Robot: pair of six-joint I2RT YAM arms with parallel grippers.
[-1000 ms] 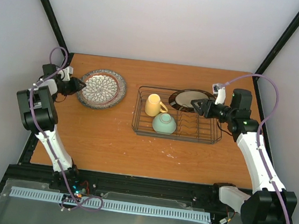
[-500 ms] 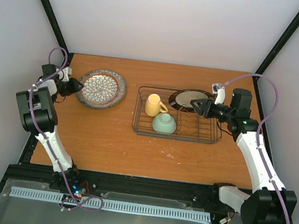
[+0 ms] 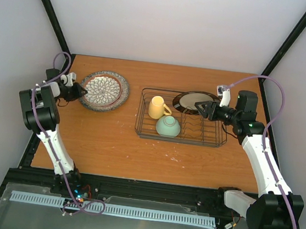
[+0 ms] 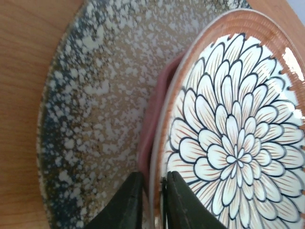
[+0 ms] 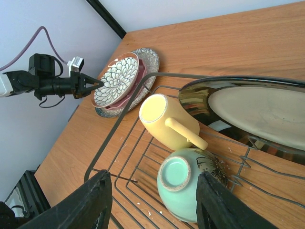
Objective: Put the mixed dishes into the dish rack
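Note:
The brown petal-patterned plate (image 4: 228, 143) lies on the pink plate on the speckled grey plate (image 4: 95, 105) at the table's back left. My left gripper (image 4: 153, 191) is shut on the petal plate's near rim, one finger under it and one on top. In the right wrist view the petal plate (image 5: 116, 81) tilts up off the pink one. The black wire dish rack (image 3: 140, 125) holds the yellow mug (image 3: 156, 106) upside down, the mint-green bowl (image 3: 168, 126) upside down and the cream plate with the dark rim (image 3: 196, 101). My right gripper (image 3: 201, 107) hangs open above the rack's right half.
Black frame posts stand at both back corners, with walls close on the left and right. The left arm's cable loops beside the plates. Bare wooden table (image 3: 116, 149) lies in front of the rack.
My left gripper's jaws have narrowed onto the petal plate's rim, and the left wrist has shifted slightly. The right arm has not moved.

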